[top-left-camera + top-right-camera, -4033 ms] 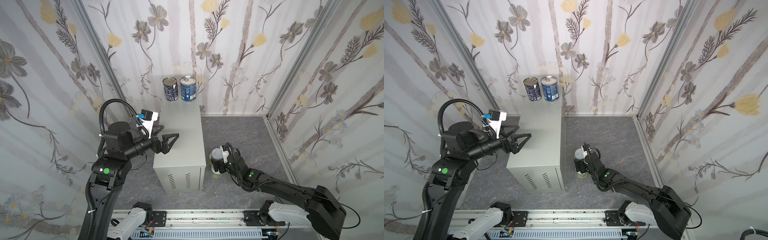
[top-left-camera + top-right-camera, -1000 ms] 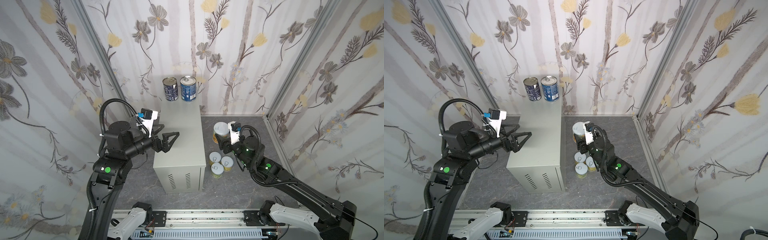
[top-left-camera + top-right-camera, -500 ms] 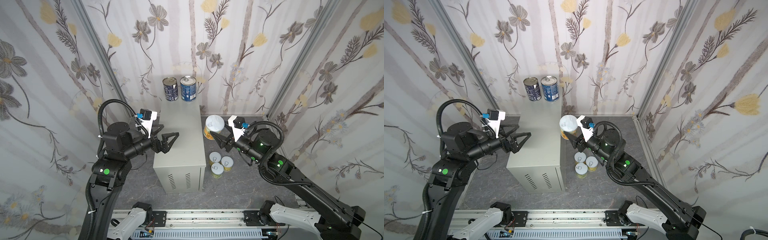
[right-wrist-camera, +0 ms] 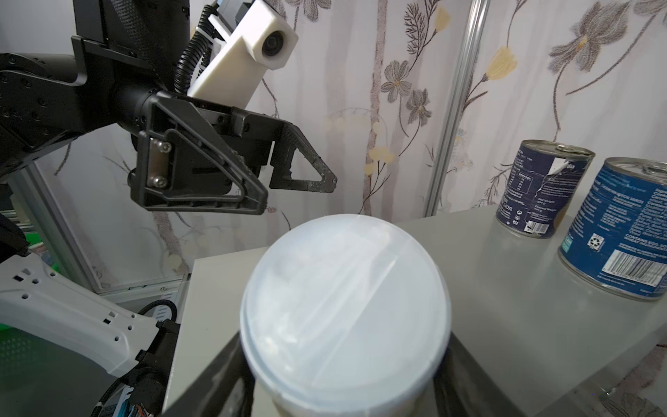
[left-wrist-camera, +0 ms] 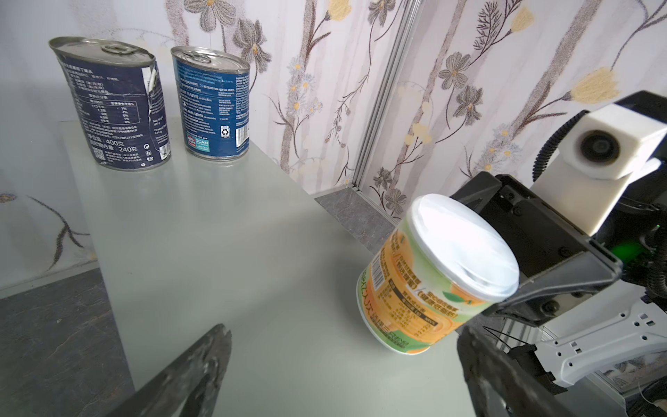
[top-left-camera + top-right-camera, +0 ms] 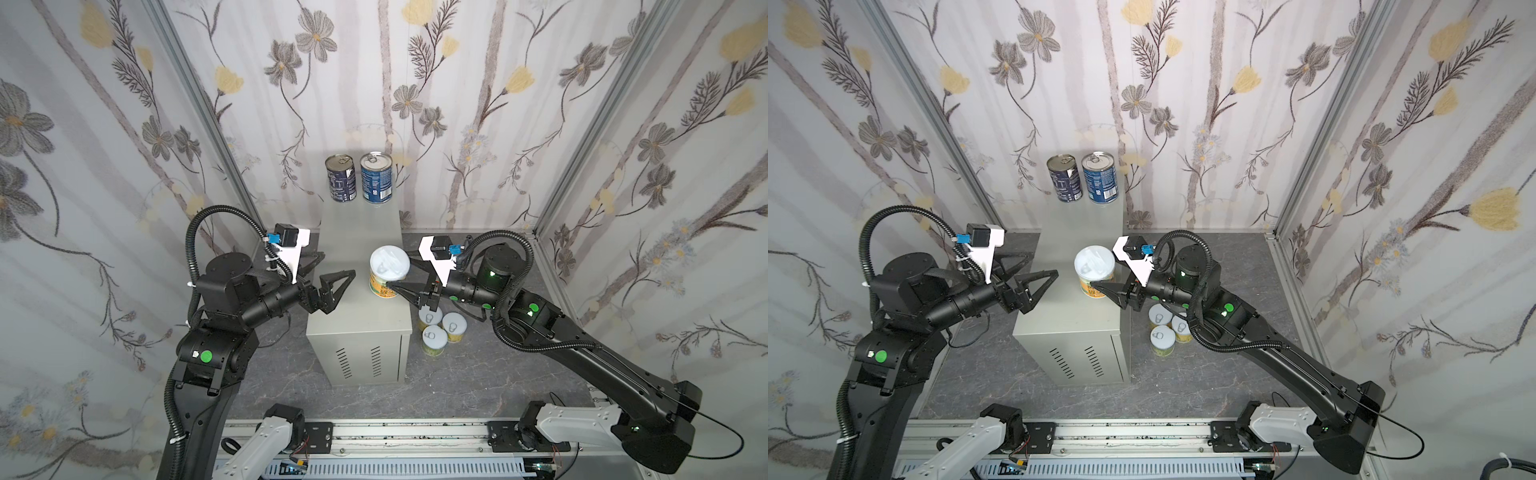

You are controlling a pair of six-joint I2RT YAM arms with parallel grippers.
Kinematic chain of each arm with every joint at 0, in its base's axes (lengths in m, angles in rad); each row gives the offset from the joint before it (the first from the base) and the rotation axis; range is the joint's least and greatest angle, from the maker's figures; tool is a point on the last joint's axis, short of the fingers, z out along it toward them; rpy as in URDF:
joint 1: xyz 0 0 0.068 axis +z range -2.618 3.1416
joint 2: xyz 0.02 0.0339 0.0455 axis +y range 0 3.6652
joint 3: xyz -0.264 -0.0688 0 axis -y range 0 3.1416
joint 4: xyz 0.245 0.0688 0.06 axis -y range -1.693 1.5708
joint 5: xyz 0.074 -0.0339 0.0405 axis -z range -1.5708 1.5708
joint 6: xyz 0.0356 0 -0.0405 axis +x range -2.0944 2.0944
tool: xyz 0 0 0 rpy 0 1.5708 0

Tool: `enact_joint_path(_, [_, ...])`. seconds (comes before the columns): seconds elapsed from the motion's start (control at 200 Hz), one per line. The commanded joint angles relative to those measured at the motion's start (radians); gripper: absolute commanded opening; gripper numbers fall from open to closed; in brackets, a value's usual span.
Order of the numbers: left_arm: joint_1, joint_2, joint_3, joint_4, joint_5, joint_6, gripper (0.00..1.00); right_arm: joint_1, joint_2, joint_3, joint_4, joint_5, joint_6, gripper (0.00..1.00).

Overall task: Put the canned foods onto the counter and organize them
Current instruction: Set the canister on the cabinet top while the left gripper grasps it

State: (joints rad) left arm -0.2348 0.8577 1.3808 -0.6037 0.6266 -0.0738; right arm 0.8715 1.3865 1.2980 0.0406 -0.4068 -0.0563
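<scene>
**Both top views.** Yellow-label can with white lid (image 6: 389, 262) – axis close to upright, over the right-hand strip of the grey cabinet counter (image 6: 357, 232). The right gripper (image 6: 392, 279) is clamped on its side wall, reaching in from the right. The left gripper (image 6: 338, 264) is empty, its fingers spread wide, and faces the can across the counter top, near it but apart. The two blue-label tins (image 6: 358, 178) stand side by side at the rear edge, well apart from the held can. Three short tins (image 6: 436, 328) sit on the dark floor beside the cabinet, under the right arm.

**Left wrist.** The can (image 5: 433, 281) lies ahead, between the spread fingers (image 5: 195, 368). Its base is at the counter (image 5: 223, 234) near the edge; whether it touches cannot be told.

**Right wrist.** The white lid (image 4: 343, 307) fills the foreground, with dark fingers (image 4: 216, 375) against both flanks of the can.

**Judgement.** The right arm has the can – the move turns on a short straight descent, keeping the base inboard of the right edge.
</scene>
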Motion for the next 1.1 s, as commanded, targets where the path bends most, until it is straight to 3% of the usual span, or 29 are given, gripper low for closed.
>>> enact_joint_path(0.0, [0.0, -0.01, -0.006, 0.011, -0.014, 0.014, 1.0, 0.007, 0.026, 0.027, 0.095, -0.025, 0.0, 0.63])
enact_joint_path(0.47, [0.0, -0.003, 0.003, 0.009, 0.037, 0.002, 1.0, 0.016, 0.07, 0.048, 0.1, -0.02, 0.007, 0.73])
enact_joint_path(0.834, [-0.024, 0.049, 0.027, 0.006, 0.171, -0.01, 1.0, 0.012, 0.034, 0.043, 0.089, 0.046, 0.003, 0.96])
enact_joint_path(1.094, [-0.086, 0.105, 0.06, -0.026, 0.134, 0.023, 1.0, -0.078, -0.112, -0.022, 0.091, 0.158, 0.171, 1.0])
